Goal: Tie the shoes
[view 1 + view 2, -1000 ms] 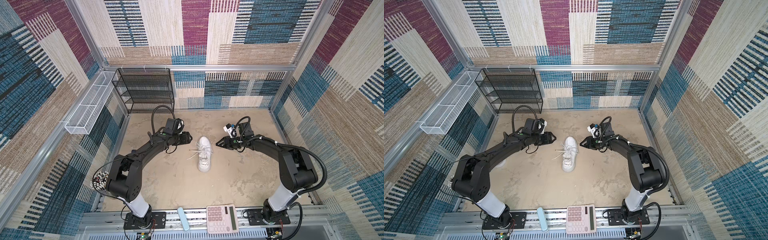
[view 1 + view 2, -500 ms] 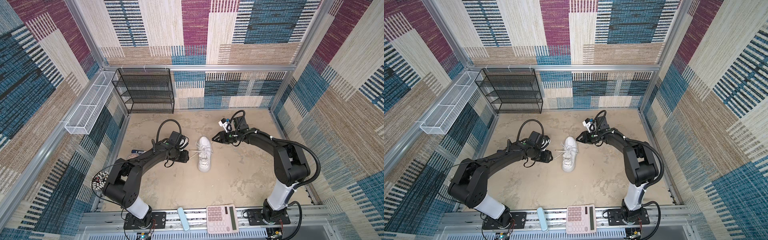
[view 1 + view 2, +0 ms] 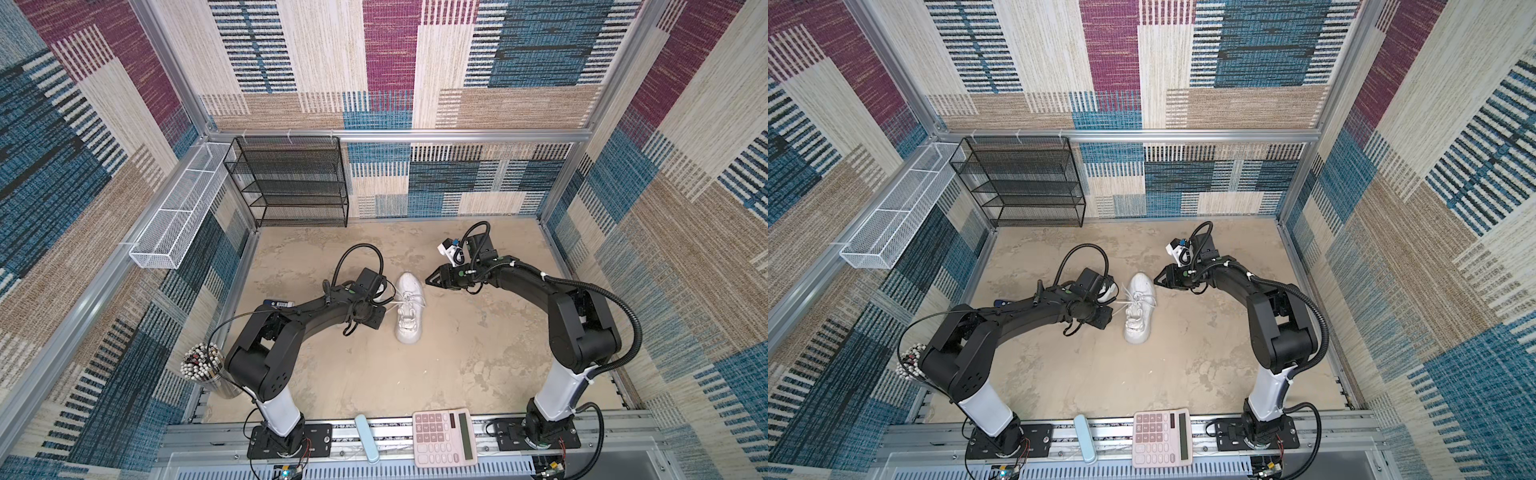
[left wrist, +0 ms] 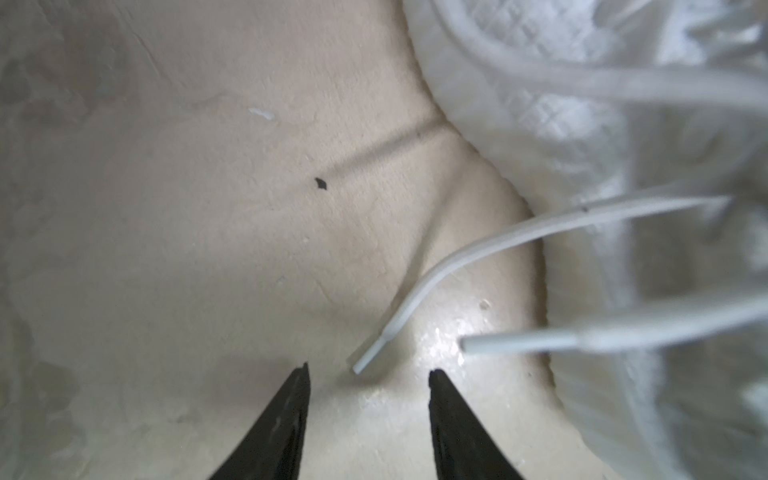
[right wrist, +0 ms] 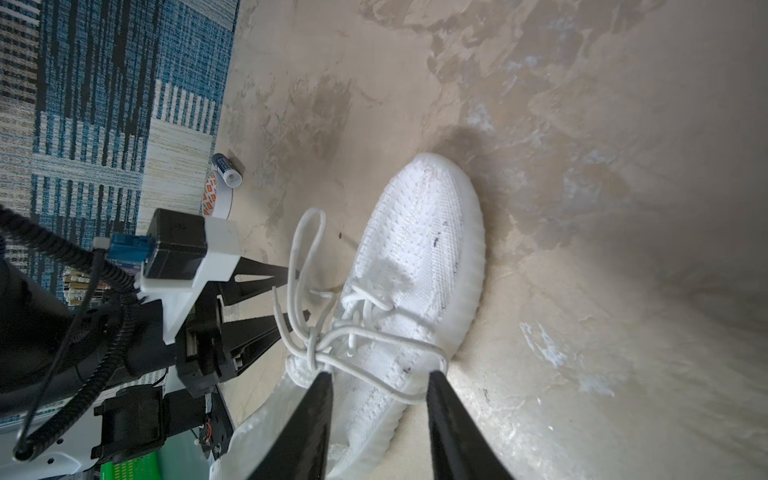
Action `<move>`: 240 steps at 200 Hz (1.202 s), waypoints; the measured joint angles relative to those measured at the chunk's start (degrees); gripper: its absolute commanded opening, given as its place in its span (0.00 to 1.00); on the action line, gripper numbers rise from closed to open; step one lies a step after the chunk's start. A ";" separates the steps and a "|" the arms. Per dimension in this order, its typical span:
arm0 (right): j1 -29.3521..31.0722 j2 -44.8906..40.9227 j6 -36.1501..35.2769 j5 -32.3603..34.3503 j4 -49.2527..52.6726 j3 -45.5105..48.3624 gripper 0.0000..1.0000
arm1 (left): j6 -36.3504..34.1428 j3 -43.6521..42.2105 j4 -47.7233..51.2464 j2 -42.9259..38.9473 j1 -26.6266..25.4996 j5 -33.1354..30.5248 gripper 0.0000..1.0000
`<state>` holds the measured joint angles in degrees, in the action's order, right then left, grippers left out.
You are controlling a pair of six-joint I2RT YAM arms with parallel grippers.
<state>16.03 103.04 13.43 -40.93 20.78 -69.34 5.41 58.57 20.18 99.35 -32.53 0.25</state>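
Observation:
The white shoe (image 3: 409, 316) (image 3: 1139, 320) lies mid-floor, toe toward the back wall. Its laces (image 5: 309, 353) form a loose knot with loops hanging off both sides. My left gripper (image 3: 383, 312) (image 3: 1112, 312) (image 4: 369, 374) sits low at the shoe's left side, open and empty. A loose lace tip (image 4: 359, 365) lies on the floor just ahead of its fingertips, with a second lace tip (image 4: 465, 345) beside it. My right gripper (image 3: 428, 281) (image 3: 1156, 281) (image 5: 380, 376) hovers open at the shoe's toe end, and a lace loop (image 5: 415, 397) runs across between its fingers.
A black mesh shelf (image 3: 291, 183) and a white wire basket (image 3: 174, 216) stand at the back left. A cup of pens (image 3: 199, 365) is by the left arm's base. A pink calculator (image 3: 442, 436) and a pale blue case (image 3: 365, 436) rest on the front rail. A tape roll (image 5: 216, 195) lies near the left wall.
My left gripper has swung toward the front, down beside the shoe's left side, and its jaws have narrowed. The right gripper has edged slightly closer to the shoe's toe end.

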 measured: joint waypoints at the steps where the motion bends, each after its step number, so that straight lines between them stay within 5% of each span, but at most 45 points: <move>1: 0.00 0.00 0.00 0.00 0.02 0.02 0.40 | -0.04 0.02 -0.02 0.07 0.00 0.00 0.44; 166: 0.24 1.05 1.53 -2.21 -1.27 -1.64 0.41 | -2.19 -2.75 -7.21 1.11 -1.36 -0.72 0.00; 240: 6.82 8.59 -0.44 -3.54 0.48 -9.92 0.43 | -2.34 -2.99 -6.16 -0.63 -1.49 1.81 0.00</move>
<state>22.85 111.63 12.99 -44.47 21.26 -79.26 3.07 55.57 14.02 98.72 -34.02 2.07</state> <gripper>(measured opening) 0.428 0.049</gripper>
